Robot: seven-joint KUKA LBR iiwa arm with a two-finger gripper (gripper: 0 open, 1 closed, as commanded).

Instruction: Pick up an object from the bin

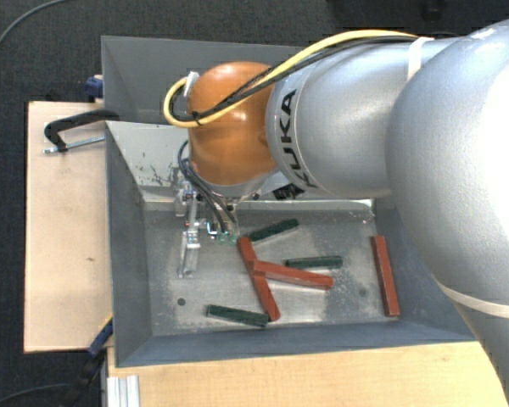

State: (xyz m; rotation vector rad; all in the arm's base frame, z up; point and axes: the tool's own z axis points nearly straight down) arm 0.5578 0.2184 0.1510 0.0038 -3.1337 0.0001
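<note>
My gripper (pixel 187 264) hangs under the wrist in the left half of the bin, low over the bare floor. Nothing shows in its grasp. The nearest thing is a dark green stick (pixel 274 230), lying slanted just to its right. Below that stick, a red stick (pixel 260 285) runs diagonally toward the front. A second red stick (pixel 299 276) lies across it, pointing right.
Another green stick (pixel 314 263) lies just behind the red one that points right, and a third green stick (pixel 237 315) lies near the front wall. A long red stick (pixel 385 275) rests along the right wall. The arm and its orange cover span the back and right of the bin.
</note>
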